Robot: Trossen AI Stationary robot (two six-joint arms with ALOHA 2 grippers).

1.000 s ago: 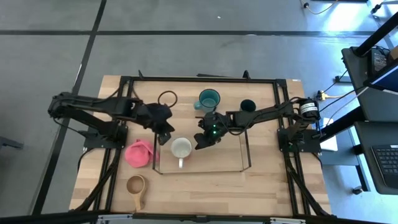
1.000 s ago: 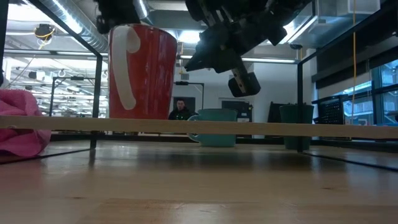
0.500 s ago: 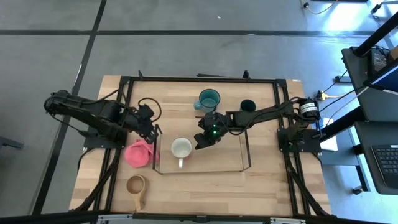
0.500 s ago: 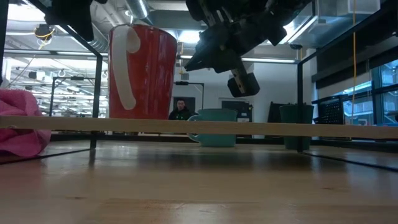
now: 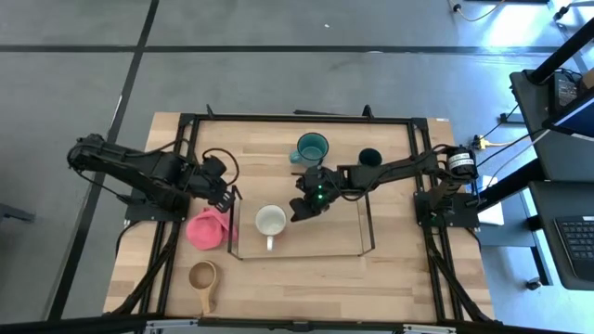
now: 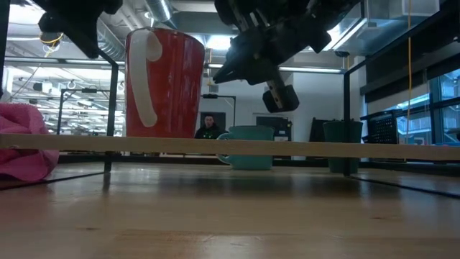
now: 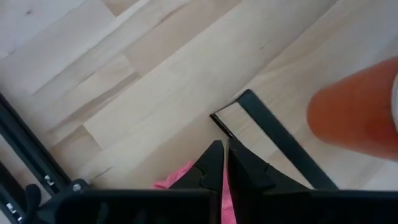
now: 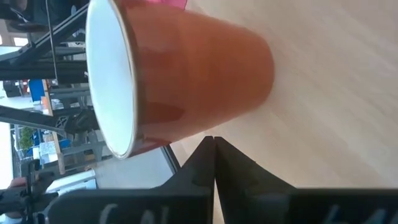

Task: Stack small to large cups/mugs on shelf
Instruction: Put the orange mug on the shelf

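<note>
1. My left gripper hangs over the table's left part, just above the pink item and beside the left end of the shelf. In its wrist view the fingers meet at the tips: jaws closed, holding nothing.
2. Wooden cup: on the table near the front left corner, handle pointing to the front edge, well apart from the shelf.
3. Pink item: on the table touching or just beside the shelf's left end; I cannot tell which. In the low view it lies at the far left.
4. Mug: upright in the shelf's left half, white inside, handle toward the front. The low view shows its side red-orange with a white handle. My right wrist view shows it close ahead.
5. My right gripper hovers over the shelf, just right of the mug, apart from it. Its fingers lie together: jaws closed, empty. In the low view it hangs above the shelf board.
6. Teal mug: on the table behind the shelf, near the middle, upright. Low view confirms it beyond the board.
7. Green cup: on the table right of the teal mug, behind the shelf's right end, upright.
8. A person shows in the room far behind the table.
</note>
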